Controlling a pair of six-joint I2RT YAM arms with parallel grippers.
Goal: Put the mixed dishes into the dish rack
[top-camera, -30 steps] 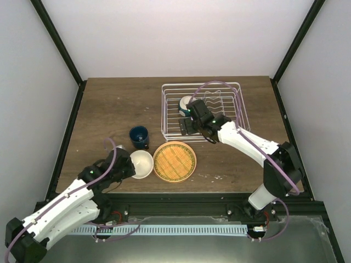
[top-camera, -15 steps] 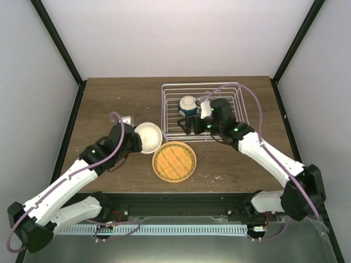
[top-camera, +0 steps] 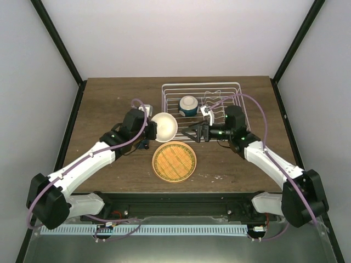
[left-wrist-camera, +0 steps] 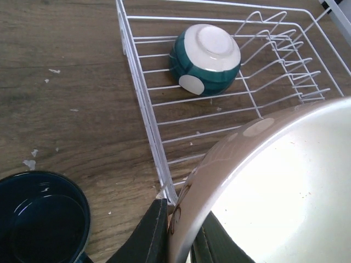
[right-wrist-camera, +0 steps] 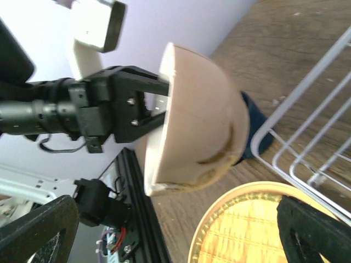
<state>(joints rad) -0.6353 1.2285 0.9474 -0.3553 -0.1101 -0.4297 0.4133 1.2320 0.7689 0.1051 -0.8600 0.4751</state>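
Note:
My left gripper [top-camera: 153,130] is shut on the rim of a cream-white bowl [top-camera: 165,125] and holds it tilted in the air just left of the dish rack [top-camera: 237,104]. In the left wrist view the black fingers [left-wrist-camera: 152,230] pinch the bowl [left-wrist-camera: 274,186] beside the rack's near corner [left-wrist-camera: 143,104]. A second bowl [top-camera: 188,104] lies upside down in the rack, its outside teal. My right gripper [top-camera: 192,133] stands open, pointing left at the held bowl [right-wrist-camera: 197,131]. The orange plate [top-camera: 174,161] lies flat on the table. The dark blue cup [left-wrist-camera: 41,219] sits under the left arm.
The rack's upright prongs [left-wrist-camera: 279,60] fill its right half. Black frame posts [top-camera: 57,46] and white walls bound the wooden table [top-camera: 109,104]. The left arm's body [right-wrist-camera: 82,109] shows ahead in the right wrist view, above the plate [right-wrist-camera: 247,230].
My left arm has lifted the cream bowl from the front of the table and carried it up to the rack's left side. The right gripper has risen over the rack and turned left.

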